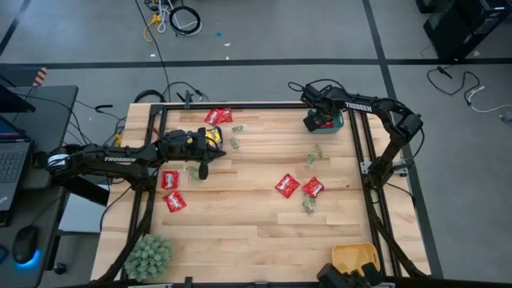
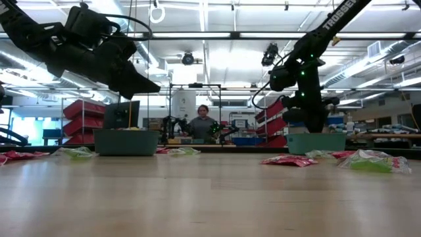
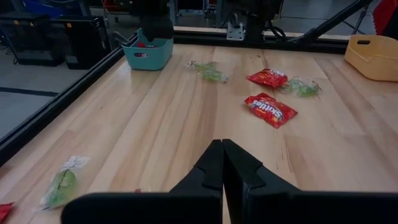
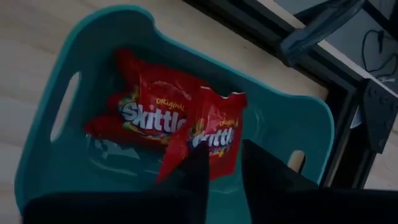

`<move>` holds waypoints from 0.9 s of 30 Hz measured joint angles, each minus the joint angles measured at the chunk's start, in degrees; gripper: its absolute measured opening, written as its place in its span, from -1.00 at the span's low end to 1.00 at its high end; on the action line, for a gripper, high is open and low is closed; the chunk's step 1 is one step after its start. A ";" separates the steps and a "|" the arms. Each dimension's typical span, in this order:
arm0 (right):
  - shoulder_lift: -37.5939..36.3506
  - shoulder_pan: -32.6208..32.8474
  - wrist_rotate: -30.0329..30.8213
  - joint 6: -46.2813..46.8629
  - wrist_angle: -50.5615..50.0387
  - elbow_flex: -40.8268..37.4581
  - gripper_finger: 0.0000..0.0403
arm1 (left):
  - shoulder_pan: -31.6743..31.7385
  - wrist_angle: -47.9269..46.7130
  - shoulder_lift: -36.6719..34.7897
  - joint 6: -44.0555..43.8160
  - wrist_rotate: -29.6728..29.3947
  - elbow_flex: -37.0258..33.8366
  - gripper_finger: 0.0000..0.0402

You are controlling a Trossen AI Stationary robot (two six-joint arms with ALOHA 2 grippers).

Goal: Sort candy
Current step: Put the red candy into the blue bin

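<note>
- Candy lies scattered over the wooden surface (image 1: pixel 240 232): red packets (image 1: pixel 287 186) and pale green ones (image 1: pixel 314 158); yellow ones (image 1: pixel 213 136) lie in a bin by my left hand (image 1: pixel 202 171).
- My right hand (image 4: pixel 221 165) hangs over the teal bin (image 4: pixel 283 124), fingers slightly parted, a red packet (image 4: pixel 214 140) at their tips; whether it is pinched I cannot tell.
- Only that wrist view shows the print on the bin's packets: "Skittles Original".
- My left hand's fingers are pressed together, holding nothing.
- "TROSSEN" is written on both arms.
</note>
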 joint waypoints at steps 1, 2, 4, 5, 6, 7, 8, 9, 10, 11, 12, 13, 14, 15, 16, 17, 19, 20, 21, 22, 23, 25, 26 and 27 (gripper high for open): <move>0.00 0.04 0.00 -0.11 -0.21 0.04 -0.53 | -0.02 0.00 0.00 -0.46 -0.01 -0.01 -0.99; 0.00 0.06 -0.02 -0.72 -1.02 0.33 -0.46 | -0.02 0.05 0.00 -1.01 -0.02 -0.01 -0.98; 0.00 0.29 -0.05 -2.92 -2.89 1.55 -0.36 | 0.04 -0.11 0.00 -2.20 -0.08 0.19 -0.98; -0.02 0.61 -0.05 -3.66 -4.38 2.35 -0.33 | 0.17 -1.04 0.00 -2.49 -0.45 0.71 -0.98; -0.19 1.11 -0.04 -4.93 -6.18 3.00 -0.33 | 0.42 -2.97 0.00 -2.53 -1.04 1.69 -0.99; -0.55 1.81 -0.04 -6.53 -7.21 3.43 -0.36 | 0.80 -5.88 0.00 -2.49 -1.78 3.10 -0.99; -1.14 2.67 -0.19 -8.09 -7.07 3.77 -0.42 | 1.32 -9.38 0.00 -2.13 -2.64 4.80 -0.99; -1.96 3.50 -1.06 -9.55 -6.00 3.99 -0.52 | 1.90 -13.05 0.00 -1.17 -3.56 6.52 -0.99; -2.86 4.28 -2.41 -11.16 -4.41 4.02 -0.63 | 2.58 -16.27 0.00 -0.26 -4.40 8.23 -0.99; -3.77 4.91 -4.28 -12.71 -2.37 3.89 -0.77 | 3.46 -18.75 0.00 0.90 -4.89 9.64 -0.99; -4.63 5.42 -6.87 -14.31 0.86 3.43 -0.88 | 4.49 -20.44 0.00 1.86 -5.12 10.91 -0.99; -5.35 5.82 -9.59 -15.56 4.30 2.86 -0.94 | 5.69 -21.99 0.00 2.18 -5.23 12.11 -1.00; -5.99 6.14 -12.69 -16.29 7.69 2.19 -0.94 | 6.98 -23.62 0.00 2.49 -5.36 13.29 -1.00; -6.49 6.53 -15.74 -16.73 10.95 1.51 -0.95 | 8.28 -25.50 0.01 2.60 -5.48 14.37 -1.00; -6.88 7.00 -18.19 -17.04 13.93 0.86 -0.97 | 9.57 -27.36 0.05 2.65 -5.50 15.31 -1.00; -7.24 7.75 -19.69 -17.26 16.73 0.16 -0.98 | 10.80 -29.03 0.62 2.68 -5.51 16.37 -1.00; -7.64 9.80 -20.59 -17.42 20.49 -0.67 -0.99 | 12.82 -31.79 2.86 2.65 -5.53 18.85 -1.00; -7.76 10.98 -20.58 -17.39 22.03 -0.84 -0.99 | 13.85 -33.78 4.18 2.64 -5.53 20.05 -1.00; -7.78 12.14 -20.33 -17.20 23.31 -0.90 -1.00 | 14.76 -35.75 5.86 2.61 -5.49 21.57 -1.00; -7.84 13.34 -19.42 -17.06 24.48 -0.90 -1.00 | 15.55 -36.90 7.99 2.60 -5.51 23.36 -1.00; -7.85 14.44 -18.61 -17.00 25.56 -0.90 -1.00 | 16.25 -37.57 10.34 2.48 -5.51 25.18 -1.00; -7.85 16.37 -17.73 -17.24 26.75 -0.90 -1.00 | 17.93 -40.40 15.13 1.96 -5.56 28.88 -1.00; -7.85 17.19 -17.72 -17.39 27.22 -0.90 -1.00 | 18.87 -41.71 17.56 1.91 -5.57 31.02 -1.00; -7.85 17.84 -17.59 -17.40 27.56 -0.90 -1.00 | 19.74 -42.87 19.89 1.97 -5.57 33.29 -1.00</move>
